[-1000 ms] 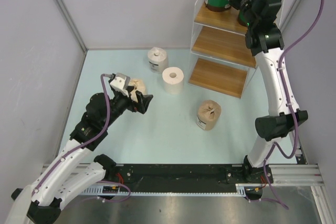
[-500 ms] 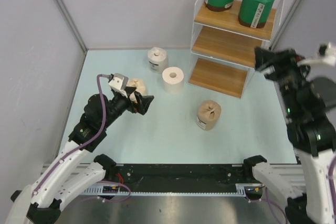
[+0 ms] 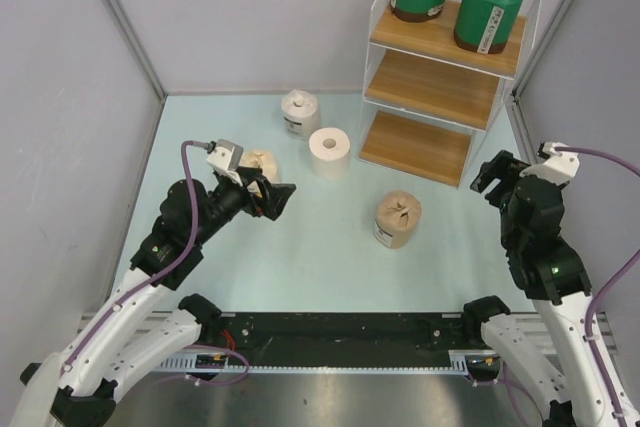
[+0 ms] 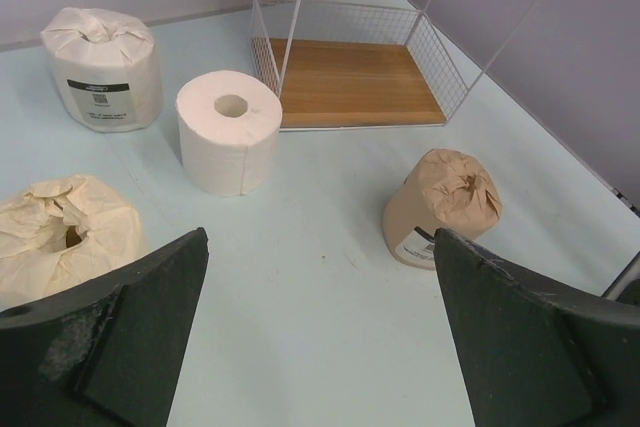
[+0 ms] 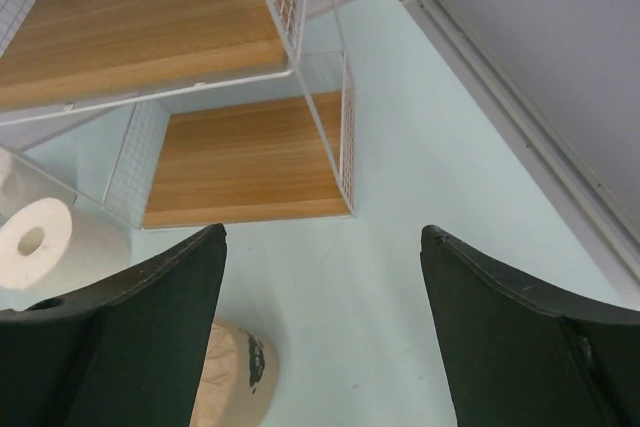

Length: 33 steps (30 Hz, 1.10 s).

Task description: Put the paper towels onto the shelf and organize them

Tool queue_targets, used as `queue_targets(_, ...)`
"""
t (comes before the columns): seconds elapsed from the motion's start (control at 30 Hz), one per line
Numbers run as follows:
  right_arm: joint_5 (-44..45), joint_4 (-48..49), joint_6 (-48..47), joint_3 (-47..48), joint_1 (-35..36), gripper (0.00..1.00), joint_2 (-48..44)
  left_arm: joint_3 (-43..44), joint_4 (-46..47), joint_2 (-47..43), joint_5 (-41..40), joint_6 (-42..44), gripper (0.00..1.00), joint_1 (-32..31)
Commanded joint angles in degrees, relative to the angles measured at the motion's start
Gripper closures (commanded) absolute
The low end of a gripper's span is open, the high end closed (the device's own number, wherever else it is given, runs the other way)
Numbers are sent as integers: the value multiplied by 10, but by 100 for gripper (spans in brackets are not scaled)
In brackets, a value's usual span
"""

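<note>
Hovering spread wide and empty: left gripper [image 3: 272, 197] at eight o'clock beside cream roll [image 3: 262, 162], right gripper [image 5: 322, 237] at four o'clock.

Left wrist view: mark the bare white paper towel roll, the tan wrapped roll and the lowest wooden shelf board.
Bare white paper towel roll [image 4: 230, 147]: left wrist view, side wall.
Tan wrapped roll [image 4: 440, 211]: left wrist view, paper side.
Lowest wooden shelf board [image 4: 350, 84]: left wrist view, bare centre.
</note>
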Motion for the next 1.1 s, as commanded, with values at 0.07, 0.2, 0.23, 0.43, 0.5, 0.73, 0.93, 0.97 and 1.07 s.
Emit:
queue_targets(0.07,53,183,-75,-65,2,17,-11,2,25,-7,17,-21,0,4)
queue_targets(0.2,43,309,-122,-122,2,17,7,2,22,-7,14,-17,0,4)
queue_targets(0.23,41,323,-137,-127,2,17,14,2,22,-7,14,-16,0,4)
queue_targets(0.43,39,451,-185,-149,2,18,69,0,22,-6,14,-13,0,4)
queue_targets(0.5,41,491,-205,-149,1,18,79,1,22,-6,14,-10,1,4)
queue_targets(0.73,54,554,-228,-149,-15,19,137,0,21,-6,10,-5,0,4)
queue_targets(0.93,47,576,-225,-149,-42,25,181,5,18,-4,9,-1,0,4)
queue_targets(0.97,47,580,-225,-149,-46,27,188,6,17,-5,9,1,0,3)
queue_targets(1.07,41,591,-224,-149,-56,31,203,7,15,-5,6,2,0,4)
